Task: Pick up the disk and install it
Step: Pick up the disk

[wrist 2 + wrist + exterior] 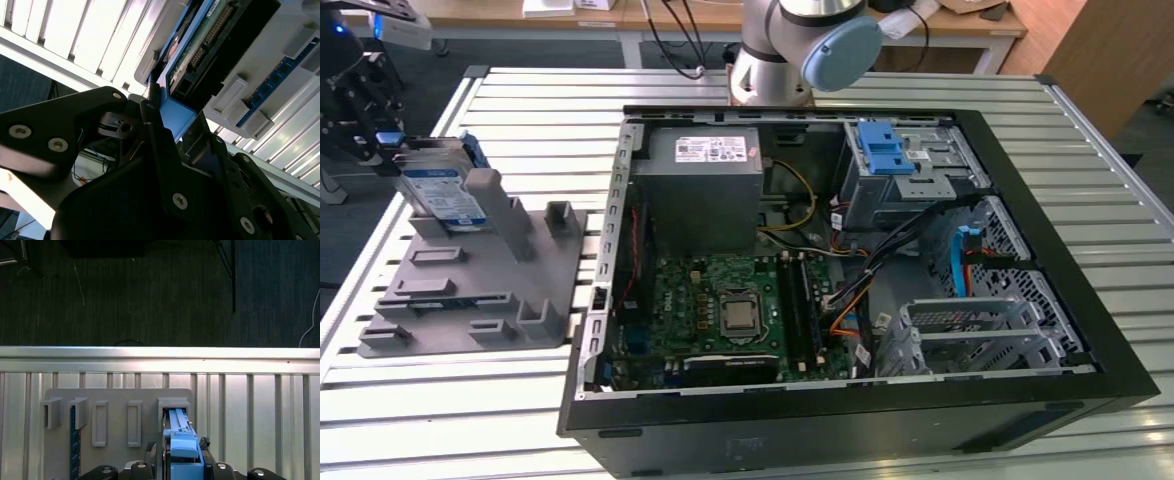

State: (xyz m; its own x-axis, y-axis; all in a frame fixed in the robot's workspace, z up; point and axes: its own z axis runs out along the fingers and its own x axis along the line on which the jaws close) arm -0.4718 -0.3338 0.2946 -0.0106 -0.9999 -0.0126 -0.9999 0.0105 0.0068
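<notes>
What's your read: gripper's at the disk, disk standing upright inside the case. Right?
Not inside the case. The exterior view shows the disk standing upright in the fixture plate, outside the case on that view's left. The gripper is at the disk, as you said.

Item: disk (pixel 438 192), standing on edge in a grey fixture slot (pixel 480 260), upper left of the exterior view.
Silver-grey body, blue-and-white label on the visible face, blue bracket along its edges. It appears edge-on at lower centre of the first wrist view. The second wrist view shows its green circuit-board side.
</notes>
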